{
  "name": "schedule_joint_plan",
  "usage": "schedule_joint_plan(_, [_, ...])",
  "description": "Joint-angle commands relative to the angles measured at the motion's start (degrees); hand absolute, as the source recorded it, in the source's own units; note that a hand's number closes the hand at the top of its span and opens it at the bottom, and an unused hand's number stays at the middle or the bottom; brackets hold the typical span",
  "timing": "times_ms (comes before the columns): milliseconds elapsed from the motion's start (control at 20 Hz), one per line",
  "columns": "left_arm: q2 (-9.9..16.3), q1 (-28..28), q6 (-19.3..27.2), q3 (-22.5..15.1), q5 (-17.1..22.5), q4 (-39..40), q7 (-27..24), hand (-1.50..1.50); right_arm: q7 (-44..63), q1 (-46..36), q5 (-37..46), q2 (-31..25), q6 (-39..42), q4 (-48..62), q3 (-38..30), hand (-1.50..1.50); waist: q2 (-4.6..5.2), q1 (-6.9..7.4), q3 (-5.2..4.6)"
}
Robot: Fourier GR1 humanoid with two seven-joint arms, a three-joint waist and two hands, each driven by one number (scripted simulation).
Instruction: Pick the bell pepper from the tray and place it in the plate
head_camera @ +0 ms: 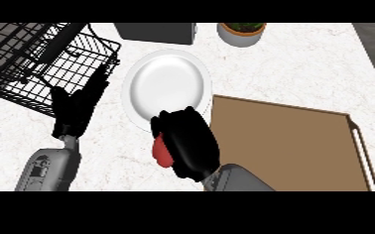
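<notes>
Head view: right hand (187, 141) fingers curl around red bell pepper (159, 152).

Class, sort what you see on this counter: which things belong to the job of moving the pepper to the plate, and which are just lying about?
Part of the job:
- pepper, red, held in the right hand
- plate

Just lying about:
- tray
- wire rack
- potted plant
- grey box
- left hand, resting open

A glossy red bell pepper (159, 152) is showing against the black right hand (187, 141). The round white plate (167, 84) is lying on a white, faintly grey-veined marble counter (300, 69), beside a flat brown tray (293, 144) and a black wire rack (51, 64). The black left hand (73, 110) is topping a grey forearm (47, 168).
</notes>
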Motion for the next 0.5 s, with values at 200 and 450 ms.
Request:
schedule_joint_plan(200, [1.12,-2.33,0.31,1.88,0.25,2.17,0.26,0.00,25.64,-11.04,4.17,0.87,-18.09,0.89,10.07,1.50,0.40,-1.69,-0.04])
schedule_joint_plan(450, [0.45,-0.34,0.44,1.24,-0.77,3.02,-2.77,0.00,34.93,-20.72,-3.08,0.88,-26.20,7.28,10.14,1.50,0.69,-1.96,-0.04])
